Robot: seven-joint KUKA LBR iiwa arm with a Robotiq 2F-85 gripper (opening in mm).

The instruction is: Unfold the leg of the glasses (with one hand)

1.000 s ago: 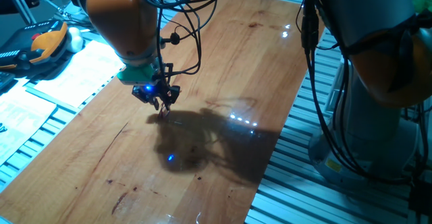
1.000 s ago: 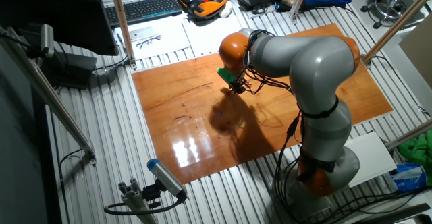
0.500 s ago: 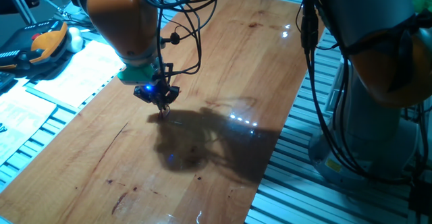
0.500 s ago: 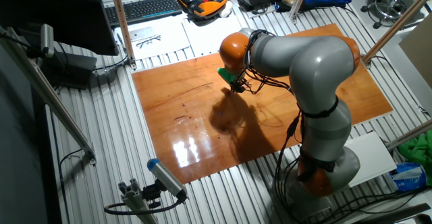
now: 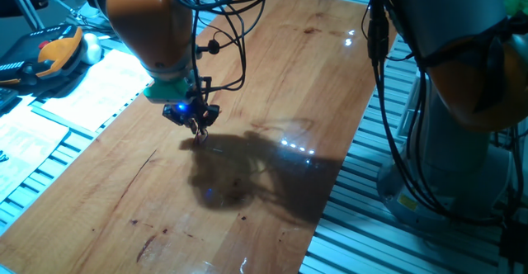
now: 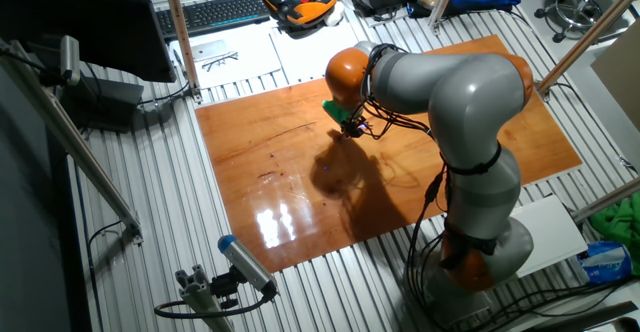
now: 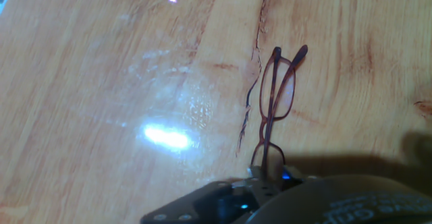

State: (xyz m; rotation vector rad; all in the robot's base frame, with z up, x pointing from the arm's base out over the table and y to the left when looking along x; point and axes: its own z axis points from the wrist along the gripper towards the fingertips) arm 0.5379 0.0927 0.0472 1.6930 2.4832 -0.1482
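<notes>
Glasses (image 7: pixel 275 92) held at 1 end by the hand (image 5: pixel 196 124), low over the wooden table (image 5: pixel 272 76).

Left to right in one fixed view: orange handheld device (image 5: pixel 51 53) and white paper sheets (image 5: pixel 91 88) on the slatted bench beside the table; orange arm (image 5: pixel 148 22) with teal wrist ring and blue light; grey robot column (image 5: pixel 450 76). In the hand view the jaws pinch the near end of the reddish-brown frame, which reaches away over the wood with its far tips close to the surface; contact with the table cannot be told. Other fixed view: keyboard (image 6: pixel 210 12) behind the table, hand (image 6: pixel 352 127) near the table's middle.
</notes>
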